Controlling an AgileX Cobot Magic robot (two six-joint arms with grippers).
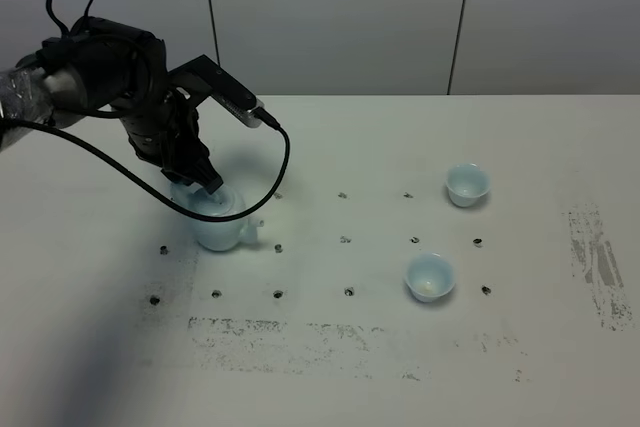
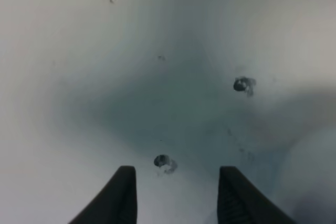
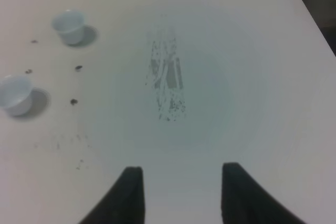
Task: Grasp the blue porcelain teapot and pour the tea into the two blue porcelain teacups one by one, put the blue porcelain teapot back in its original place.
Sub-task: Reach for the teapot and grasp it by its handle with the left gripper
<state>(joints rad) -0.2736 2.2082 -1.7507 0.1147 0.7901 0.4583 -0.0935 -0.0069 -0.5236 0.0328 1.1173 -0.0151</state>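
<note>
Pale blue glaze on white: three task pieces stand on a matte table (image 1: 100, 377), with worn grey scuff marks (image 1: 270, 332) along the lower part of the overhead frame.

Nearest of the pieces, lower right of centre, the near teacup (image 1: 430, 277) stands upright, mouth up. Left of centre and a little further back sits the blue porcelain teapot (image 1: 225, 234), upright on the table with its spout toward frame right, toward the cups. This layout looks convenient, since a tilt to that side would pour without turning the pot. Furthest back, upper right, the far teacup (image 1: 467, 185) is upright and well apart from its twin, so each can be filled on its own. What either cup holds cannot be told.

The left gripper (image 1: 207, 187) hangs over the teapot's top at its rear edge. The overhead view does not settle whether they touch. In the left wrist view the dark fingertips (image 2: 126, 177) stand apart, with only bare table and a bolt hole (image 2: 165, 163) between them: spread, pinching nothing. The arm enters from upper left with its wrist bent steeply down, and a black cable (image 1: 285, 162) loops out to frame right. Judgement: the pot is not gripped, and the handle must sit between the fingers before any lift.

The right gripper (image 3: 178, 182) is outside the overhead frame. Its own camera shows the fingers apart over bare table, holding nothing, with both cups well away from it.
</note>
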